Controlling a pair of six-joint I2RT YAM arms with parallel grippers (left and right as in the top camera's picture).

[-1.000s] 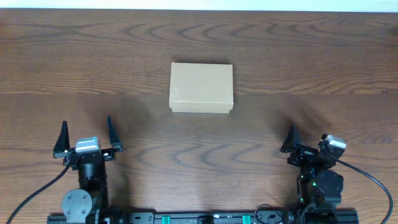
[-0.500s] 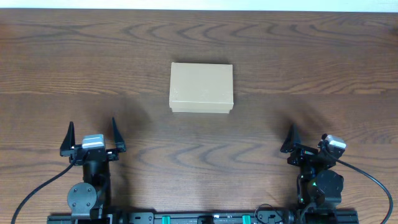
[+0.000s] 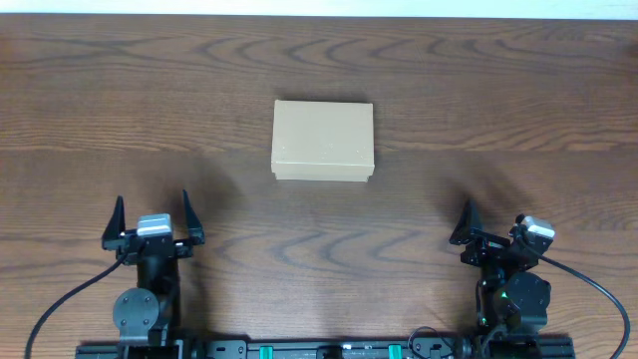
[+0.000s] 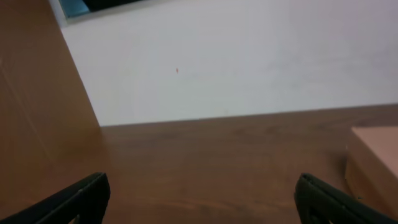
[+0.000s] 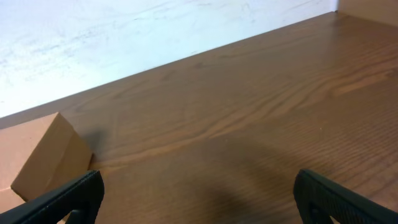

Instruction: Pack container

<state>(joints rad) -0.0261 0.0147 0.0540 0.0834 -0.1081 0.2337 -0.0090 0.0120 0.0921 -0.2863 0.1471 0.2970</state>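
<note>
Container [image 3: 323,140], apparently closed, on table [image 3: 498,80]

On my feeds I count one container [image 3: 322,141], a single tan cardboard box, lying on one wooden table [image 3: 498,90]. I have two grippers. The left gripper [image 3: 152,204] sits nearer me than the container and off to its left. The right gripper [image 5: 199,193] sits nearer me than the container and off to its right. Each shows two black fingers [image 4: 81,196], four in all. Two black cables [image 3: 62,302] trail on the near side of the container, one per arm.
</note>
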